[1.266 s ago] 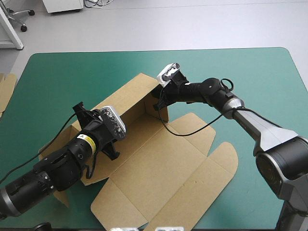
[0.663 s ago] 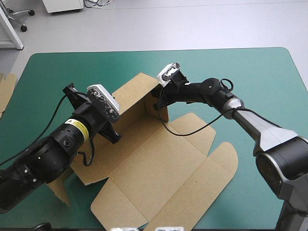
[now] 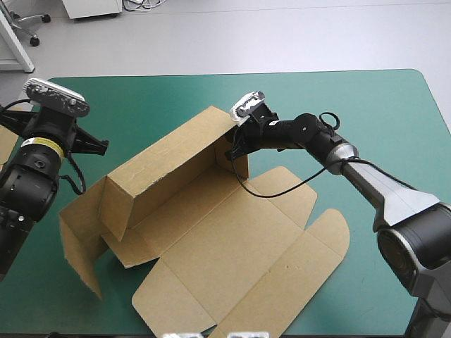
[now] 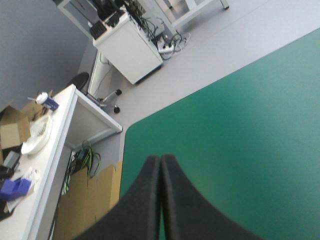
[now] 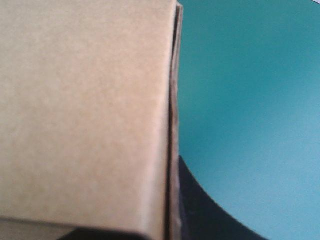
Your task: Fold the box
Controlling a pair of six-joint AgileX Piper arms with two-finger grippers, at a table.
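The right claw [image 3: 233, 149] pinches the raised wall of the box [image 3: 211, 232] at its far end. The left claw [image 4: 161, 172], closed and empty, hangs well beyond the other end.

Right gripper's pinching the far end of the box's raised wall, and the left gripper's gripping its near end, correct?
Not quite. The right gripper does pinch the far end of the raised wall of the box, but the left gripper grips nothing: the left wrist view shows its fingers shut over bare teal-green cover, off the box.
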